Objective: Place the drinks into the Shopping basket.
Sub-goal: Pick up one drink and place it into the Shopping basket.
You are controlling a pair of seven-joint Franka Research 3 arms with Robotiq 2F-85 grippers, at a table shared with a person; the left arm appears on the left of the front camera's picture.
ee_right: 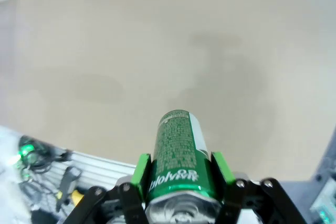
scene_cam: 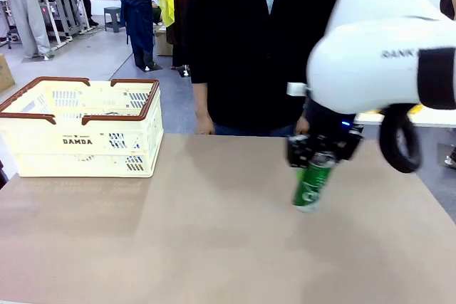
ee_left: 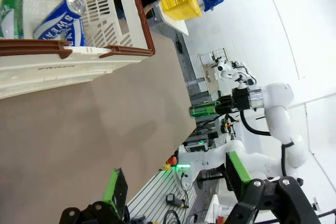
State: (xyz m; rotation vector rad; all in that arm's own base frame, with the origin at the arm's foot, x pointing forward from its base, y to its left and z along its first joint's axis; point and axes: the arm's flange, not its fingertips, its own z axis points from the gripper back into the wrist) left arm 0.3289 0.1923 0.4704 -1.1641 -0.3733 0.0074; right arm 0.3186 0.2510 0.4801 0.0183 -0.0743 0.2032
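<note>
The right gripper [scene_cam: 322, 153] hung over the right half of the brown table [scene_cam: 214, 233], its green-padded fingers [ee_right: 140, 169] clamped on either side of a green can [scene_cam: 312, 183] near the can's top end. In the front view the can was clear of the tabletop and tilted: its long axis ran from the gripper down and slightly toward the robot's left, the free end lowest. In the right wrist view the green can [ee_right: 176, 153] pointed straight away from the camera along the fingers, its far end over bare table and white lettering running across its side near the pads. In the left wrist view, the same green can [ee_left: 202, 110] appeared far off in the right gripper [ee_left: 216, 107], lying along the picture's horizontal.

The left gripper [ee_left: 176, 182] had its fingers spread wide with nothing between them, above bare table near the Shopping basket [ee_left: 79, 59].

The cream Shopping basket [scene_cam: 82, 133], with brown rim handles and "DAMDA" on its side, stood at the table's far left corner, well apart from the held can. Inside it, the left wrist view showed a blue can [ee_left: 60, 22] leaning against the slotted wall, its top end toward the rim, and another green can [ee_left: 11, 14] beside it.

A person in a dark jacket [scene_cam: 256, 40] stood at the far edge of the table, one hand [scene_cam: 204, 124] hanging near the edge.
</note>
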